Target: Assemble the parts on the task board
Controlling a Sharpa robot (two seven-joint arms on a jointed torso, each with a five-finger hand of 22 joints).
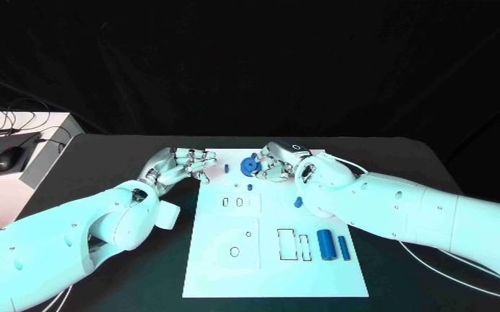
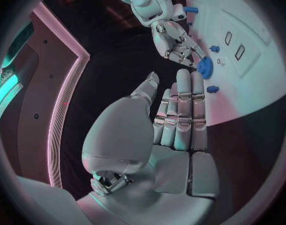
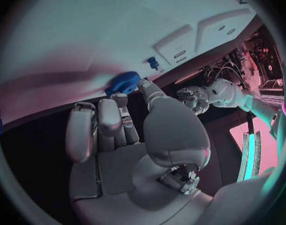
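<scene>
The white task board (image 1: 214, 269) lies in the middle of the black table. At its far edge is a blue gear (image 1: 250, 166), and my right hand (image 1: 279, 162) pinches it between thumb and a finger; the right wrist view shows the gear (image 3: 123, 82) at those fingertips. My left hand (image 1: 188, 164) hovers at the board's far left corner with straight fingers, holding nothing. The left wrist view shows the left hand (image 2: 177, 115) a short way from the gear (image 2: 204, 66). A small blue peg (image 1: 227, 170) stands between the two hands.
More blue parts lie on the board: a small piece (image 1: 250, 187), another (image 1: 298, 201) beside my right forearm, and two cylinders (image 1: 325, 243) (image 1: 344, 247) near rectangular slots. A white box (image 1: 37, 164) with a mouse and cables sits at the table's left.
</scene>
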